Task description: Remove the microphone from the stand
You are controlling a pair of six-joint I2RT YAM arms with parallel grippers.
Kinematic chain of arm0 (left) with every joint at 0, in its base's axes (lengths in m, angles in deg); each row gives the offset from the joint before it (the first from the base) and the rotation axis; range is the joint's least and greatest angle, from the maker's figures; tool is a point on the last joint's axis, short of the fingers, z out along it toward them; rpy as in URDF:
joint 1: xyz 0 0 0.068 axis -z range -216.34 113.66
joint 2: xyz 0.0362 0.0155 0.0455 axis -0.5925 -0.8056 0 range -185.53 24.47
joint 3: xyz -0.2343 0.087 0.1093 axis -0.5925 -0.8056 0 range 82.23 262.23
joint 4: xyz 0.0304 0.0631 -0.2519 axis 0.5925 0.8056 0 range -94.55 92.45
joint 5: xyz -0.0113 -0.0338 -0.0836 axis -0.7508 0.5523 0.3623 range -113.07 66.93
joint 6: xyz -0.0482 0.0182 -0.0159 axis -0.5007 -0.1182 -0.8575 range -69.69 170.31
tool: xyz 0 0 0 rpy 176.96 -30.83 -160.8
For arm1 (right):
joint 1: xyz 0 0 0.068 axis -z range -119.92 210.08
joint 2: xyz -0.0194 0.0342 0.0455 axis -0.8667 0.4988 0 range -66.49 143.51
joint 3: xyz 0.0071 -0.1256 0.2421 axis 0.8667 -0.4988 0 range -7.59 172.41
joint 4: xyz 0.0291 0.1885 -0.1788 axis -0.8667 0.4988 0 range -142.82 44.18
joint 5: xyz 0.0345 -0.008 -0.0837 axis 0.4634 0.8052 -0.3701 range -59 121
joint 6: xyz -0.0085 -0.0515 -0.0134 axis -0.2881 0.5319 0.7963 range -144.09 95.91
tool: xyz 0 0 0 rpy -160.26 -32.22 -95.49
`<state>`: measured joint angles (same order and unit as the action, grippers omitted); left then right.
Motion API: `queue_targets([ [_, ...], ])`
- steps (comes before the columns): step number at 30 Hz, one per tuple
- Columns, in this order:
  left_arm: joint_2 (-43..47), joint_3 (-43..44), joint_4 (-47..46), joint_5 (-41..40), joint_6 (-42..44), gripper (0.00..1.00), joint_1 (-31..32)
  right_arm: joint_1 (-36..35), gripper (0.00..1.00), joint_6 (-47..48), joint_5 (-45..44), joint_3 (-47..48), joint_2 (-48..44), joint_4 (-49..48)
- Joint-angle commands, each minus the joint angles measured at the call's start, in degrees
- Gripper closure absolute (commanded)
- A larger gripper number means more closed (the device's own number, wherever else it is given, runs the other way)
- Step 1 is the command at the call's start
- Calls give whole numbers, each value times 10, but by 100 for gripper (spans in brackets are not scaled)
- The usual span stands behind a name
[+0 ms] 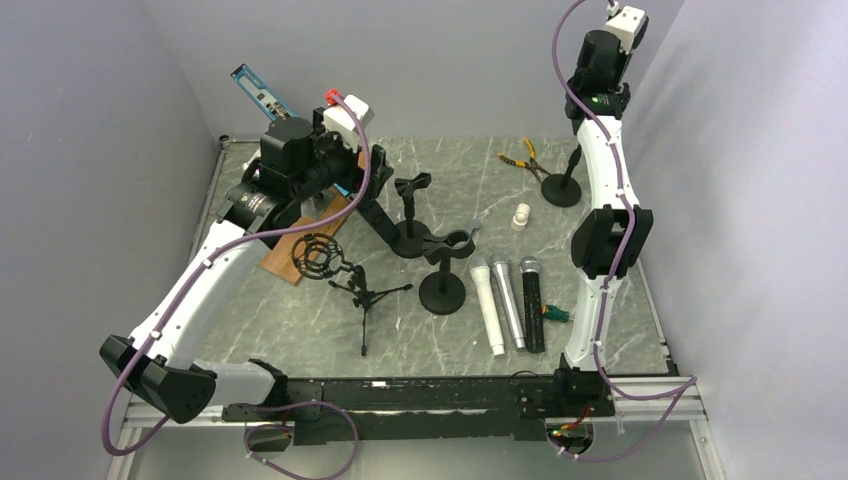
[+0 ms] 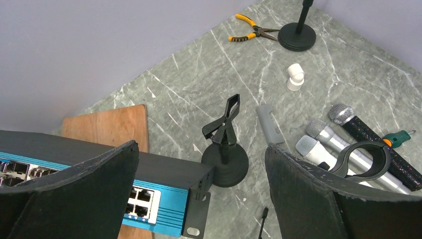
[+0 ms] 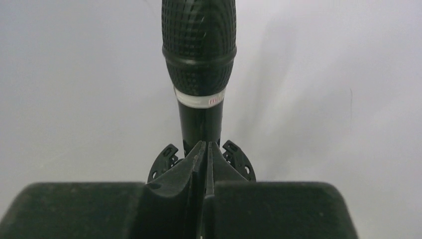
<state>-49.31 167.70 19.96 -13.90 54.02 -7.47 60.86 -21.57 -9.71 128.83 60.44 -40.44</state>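
A black microphone (image 3: 199, 45) stands upright in front of the grey wall in the right wrist view. The two prongs of its stand clip (image 3: 238, 158) show on either side of its handle. My right gripper (image 3: 205, 145) is shut, with its tips right at the handle by the clip; I cannot tell if they touch it. In the top view the right arm (image 1: 603, 55) reaches high at the back right, above the round stand base (image 1: 562, 190), and hides the microphone. My left gripper (image 2: 201, 147) is wide open and holds nothing, at the back left (image 1: 372, 178).
White (image 1: 487, 305), silver (image 1: 508, 300) and black (image 1: 531, 300) microphones lie side by side at front centre. Two empty stands (image 1: 410, 235) (image 1: 443, 290) stand mid-table, beside a shock-mount tripod (image 1: 320, 255). There are also pliers (image 1: 525, 158), a white fitting (image 1: 520, 216), a wooden board (image 1: 300, 250) and a blue network switch (image 2: 164, 199).
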Motion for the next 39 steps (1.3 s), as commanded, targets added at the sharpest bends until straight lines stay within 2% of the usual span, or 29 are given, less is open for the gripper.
queue_targets([
  [1, -1, -1, -21, 10, 3, 1, 2, 3, 96, 27, 30, 30, -42, -51],
  [2, -1, -1, -20, 11, 3, 1, 2, 3, 100, 31, 34, 32, -44, -54],
  [7, -1, -1, -21, 12, 3, 1, 2, 2, 100, 27, 51, 4, -74, -58],
  [8, -1, -1, -20, 11, 3, 1, 1, 1, 94, 22, 51, -6, -81, -59],
  [12, -2, 1, -19, 16, 3, 1, 3, 2, 48, 11, 34, -39, -96, -59],
  [15, -2, 1, -20, 18, 1, 1, 3, 2, 20, -5, 12, -39, -95, -33],
  [17, -1, 0, -20, 19, 1, 1, 3, 2, 12, -12, 3, -53, -96, -32],
  [20, -2, 0, -19, 18, 1, 1, 6, 2, 3, -6, 0, -59, -81, -38],
  [25, -3, -2, -20, 13, 4, 0, 14, 2, 0, 11, -25, 12, -17, -20],
  [32, -14, -1, -18, 16, 4, 1, 19, 6, 4, 54, -53, 12, 8, -92],
  [39, -14, -1, -19, 15, 4, 1, 19, 13, 26, 59, -30, 30, 25, -94],
])
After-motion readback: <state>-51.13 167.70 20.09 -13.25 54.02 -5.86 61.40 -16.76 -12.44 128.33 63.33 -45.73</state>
